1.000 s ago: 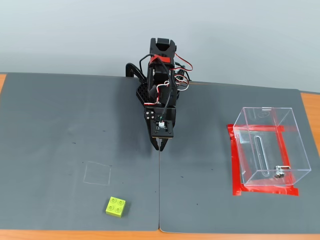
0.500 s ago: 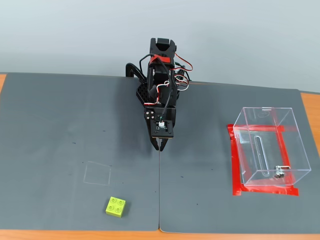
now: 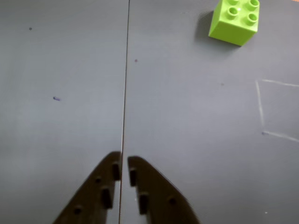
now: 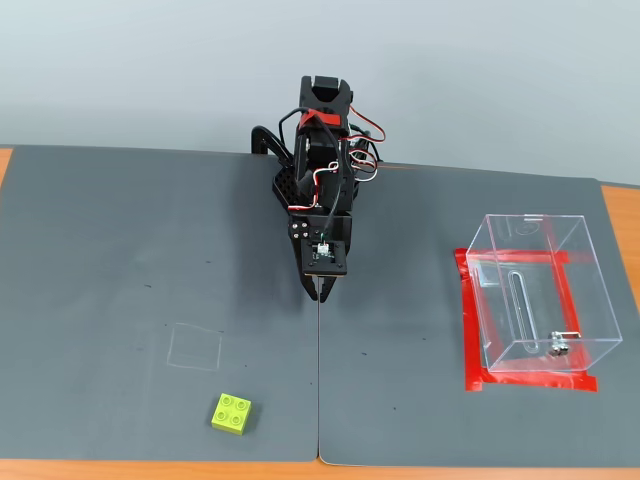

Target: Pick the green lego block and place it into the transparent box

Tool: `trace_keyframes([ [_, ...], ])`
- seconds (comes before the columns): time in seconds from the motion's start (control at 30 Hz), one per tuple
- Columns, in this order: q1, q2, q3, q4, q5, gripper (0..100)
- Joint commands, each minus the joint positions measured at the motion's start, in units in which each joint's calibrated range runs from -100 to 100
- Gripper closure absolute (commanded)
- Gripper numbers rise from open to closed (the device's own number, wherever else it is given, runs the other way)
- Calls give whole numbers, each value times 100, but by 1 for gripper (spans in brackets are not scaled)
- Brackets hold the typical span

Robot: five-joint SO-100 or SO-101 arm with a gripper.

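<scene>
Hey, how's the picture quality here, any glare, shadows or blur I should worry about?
Fixed view: even, soft lighting, sharp throughout; the transparent box shows only faint reflections on its walls. Wrist view: the green lego block is crisp with a soft shadow to its left, while the gripper is dark, close and slightly soft.

Both views bright, light even and diffuse, seems from above. Shadows weak: small soft shadow left of green lego block (image 3: 233,21) in wrist view. No strong glare; faint reflections on transparent box (image 4: 540,292) walls. Fixed view sharp. Gripper (image 3: 122,171) fingers near lens slightly soft, dark.
</scene>
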Motion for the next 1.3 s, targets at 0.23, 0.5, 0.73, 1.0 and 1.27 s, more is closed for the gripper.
trace_keyframes([
  [0.23,53,-43,9,13,-10,98],
  [0.5,68,-43,9,13,26,98],
  [0.73,598,-34,-28,22,37,98],
  [1.0,1299,-26,-652,31,37,98],
  [1.27,1642,-26,-1005,31,21,98],
])
